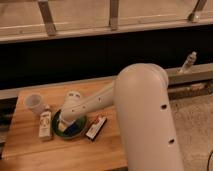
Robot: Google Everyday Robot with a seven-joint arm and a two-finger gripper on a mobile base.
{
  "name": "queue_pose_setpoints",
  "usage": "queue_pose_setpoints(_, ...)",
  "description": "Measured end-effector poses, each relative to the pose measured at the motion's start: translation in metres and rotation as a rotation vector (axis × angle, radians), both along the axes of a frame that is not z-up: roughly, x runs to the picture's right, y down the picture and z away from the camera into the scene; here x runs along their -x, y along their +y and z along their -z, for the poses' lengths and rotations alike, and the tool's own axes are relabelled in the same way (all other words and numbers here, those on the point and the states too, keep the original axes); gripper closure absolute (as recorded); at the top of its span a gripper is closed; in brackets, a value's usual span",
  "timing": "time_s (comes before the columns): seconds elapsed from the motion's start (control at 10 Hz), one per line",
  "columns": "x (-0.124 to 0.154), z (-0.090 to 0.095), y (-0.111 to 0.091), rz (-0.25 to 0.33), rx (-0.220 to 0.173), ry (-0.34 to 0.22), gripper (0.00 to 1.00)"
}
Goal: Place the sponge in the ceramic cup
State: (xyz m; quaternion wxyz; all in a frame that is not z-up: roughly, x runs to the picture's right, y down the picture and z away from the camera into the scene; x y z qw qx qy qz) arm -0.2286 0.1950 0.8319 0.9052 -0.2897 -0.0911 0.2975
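1. A label is seen on the white bottle (45, 125), which lies on the wooden table (60, 155) just left of the green plate (70, 138). The print is too small to be read.
2. A black-and-white packet (96, 127) is laid flat just right of the plate. Light markings are seen on it, but no word can be made out.
3. A second small bottle (189, 62) is stood on the ledge at the far right, well apart from the table. Nothing can be read on it.
4. The gripper (66, 121) is lowered onto the green plate at the end of the white arm (142, 115), which reaches in from the right across the table.
5. The jaws are still closing. They are hidden under the white wrist housing, so what is between them cannot be told.
6. The sponge (74, 131) is found on the green plate, right under the gripper. A small blue patch is shown past the wrist.
7. A yellowish bit (60, 128) is seen on the plate's left side, beside the gripper. Whether it belongs to the sponge cannot be told.
8. The ceramic cup (34, 102) is stood upright near the table's back left corner, apart from the plate and above the lying bottle. It is plain white, round and slightly tapered. Its inside cannot be seen clearly.
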Motion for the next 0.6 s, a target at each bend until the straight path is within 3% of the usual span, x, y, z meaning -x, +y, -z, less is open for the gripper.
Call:
queue_pose_setpoints(0.2, -0.008, 0.008, -0.018, -0.03, -0.027, -0.008, 1.0)
queue_pose_setpoints(0.6, -0.023, 0.037, -0.086, -0.083, -0.124, -0.042, 1.0)
